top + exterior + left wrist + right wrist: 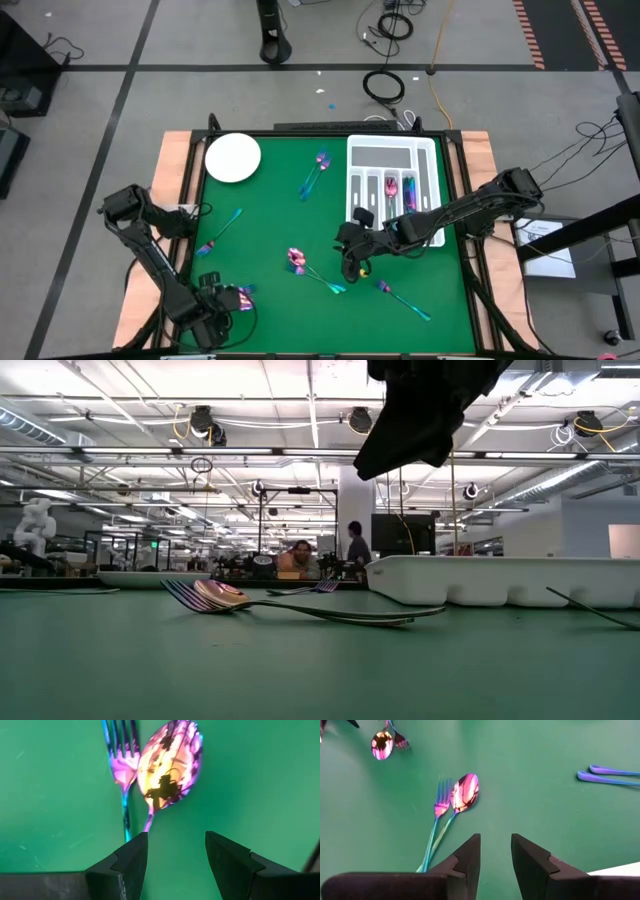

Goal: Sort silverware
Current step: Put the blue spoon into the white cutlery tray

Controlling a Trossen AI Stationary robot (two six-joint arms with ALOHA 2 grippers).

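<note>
Iridescent pink-to-teal silverware lies scattered on the green mat. A fork (122, 755) and a spoon (170, 765) lie flat side by side just ahead of my left gripper (177, 845), which is open near the table's near left corner (215, 300). My right gripper (496, 842) is open and hovers over the middle of the mat (355, 265). Beyond it lie another fork (437, 805) and spoon (465, 792), handles crossing. More pieces lie in the white tray (392, 178). Each gripper touches nothing.
A round white plate (233, 158) sits at the far left of the mat. Loose pieces lie near the far middle (312, 178), at the left (220, 232) and near the right front (402, 298). In the low view, people show in the room beyond the table.
</note>
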